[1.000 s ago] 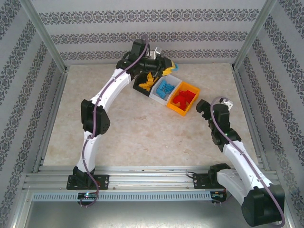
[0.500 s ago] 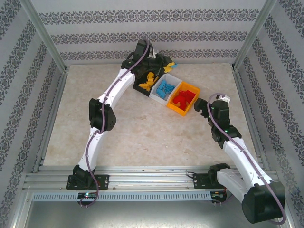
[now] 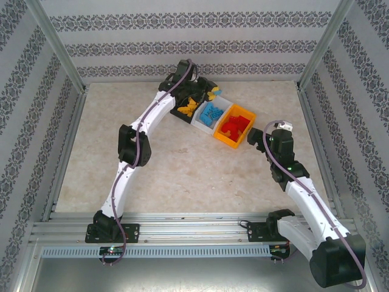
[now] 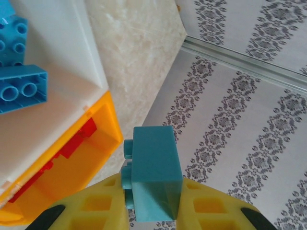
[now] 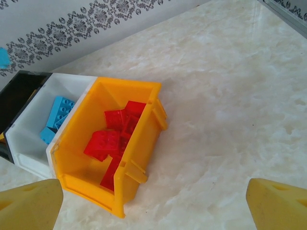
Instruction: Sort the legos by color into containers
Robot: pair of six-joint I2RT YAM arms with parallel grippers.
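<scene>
Nearest us, we see the right gripper [image 3: 256, 135] wide open and empty at four o'clock of the orange bin [image 5: 81, 120], which holds the red legos [image 5: 112, 139]. Toward ten o'clock we find the white bin [image 5: 24, 139] with blue legos [image 3: 211, 113], then the black bin [image 5: 21, 93] with yellow legos [image 3: 187, 107]. Farthest, at the white bin's twelve o'clock, the left gripper [image 4: 153, 213] pinches a blue brick [image 4: 154, 172].

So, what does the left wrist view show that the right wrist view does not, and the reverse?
Left wrist view: the fingers of the left tool.
Right wrist view: the open right tool, a corner of the black bin and the outer side of the orange bin.
Both: the held blue lego, the white bin with blue legos, and the orange bin with red legos.
</scene>
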